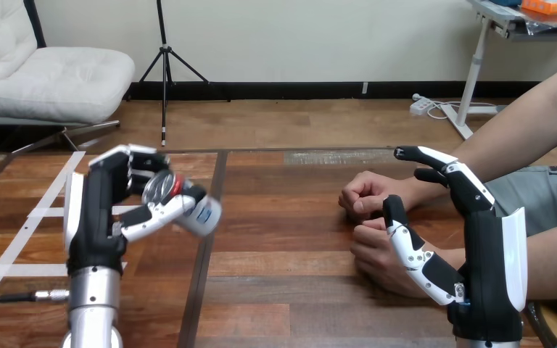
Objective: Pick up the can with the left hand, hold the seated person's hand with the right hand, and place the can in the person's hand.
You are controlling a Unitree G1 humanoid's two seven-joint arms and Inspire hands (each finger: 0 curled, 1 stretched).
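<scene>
Our right robot hand stands spread beside the person's hands, gripping neither yet. Well left of them, our left robot hand is clamped on the can: pickup looks done; holding and handover remain.

The tabletop is made of brown wooden planks that run from its left side to its right. A dark seam crosses it from the far edge to the near edge, left of the middle. White tape lines lie flat on the wood by the left edge. A pale patch marks the far edge. Near the right edge the person's farther hand and the person's nearer hand rest on the wood, both curled, close together.
</scene>
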